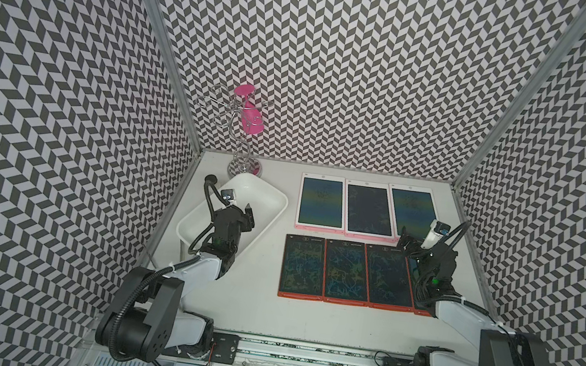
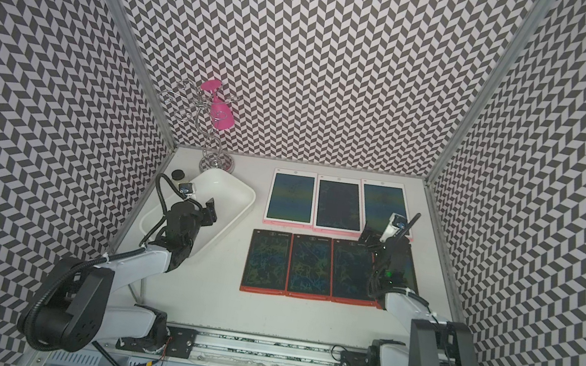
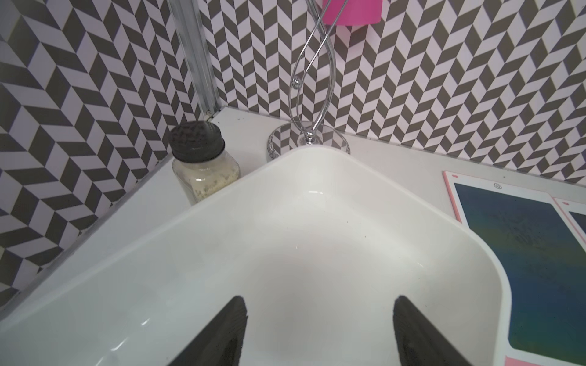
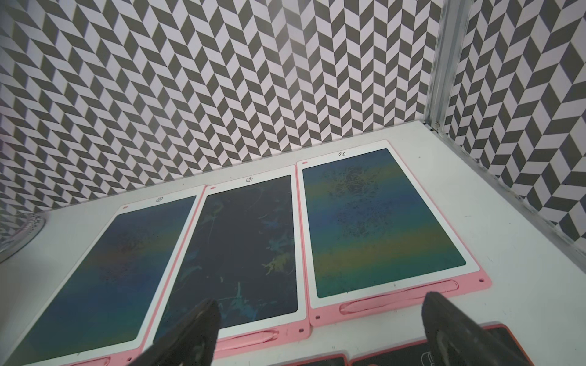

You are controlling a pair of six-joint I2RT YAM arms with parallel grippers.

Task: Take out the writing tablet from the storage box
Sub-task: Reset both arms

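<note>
The storage box (image 1: pixel 276 194) (image 2: pixel 243 193) is a shallow white tray lying at an angle at the back left. In the left wrist view the part of its inside (image 3: pixel 285 234) that shows is bare. My left gripper (image 1: pixel 248 216) (image 3: pixel 320 301) hangs over the box, open, nothing between its fingers. Three pink-framed writing tablets (image 1: pixel 322 201) (image 4: pixel 380 221) lie side by side along the back of the table. Several red-framed tablets (image 1: pixel 345 273) form a row in front of them. My right gripper (image 1: pixel 406 242) (image 4: pixel 320 304) is open above the gap between the two rows, at their right end.
A chrome wire stand (image 1: pixel 245 165) carrying a pink cup (image 1: pixel 250 115) rises just behind the box. A small glass jar with a black lid (image 3: pixel 203 158) stands in the back left corner beside the box. Patterned walls close in three sides. My right arm covers part of the rightmost red tablet.
</note>
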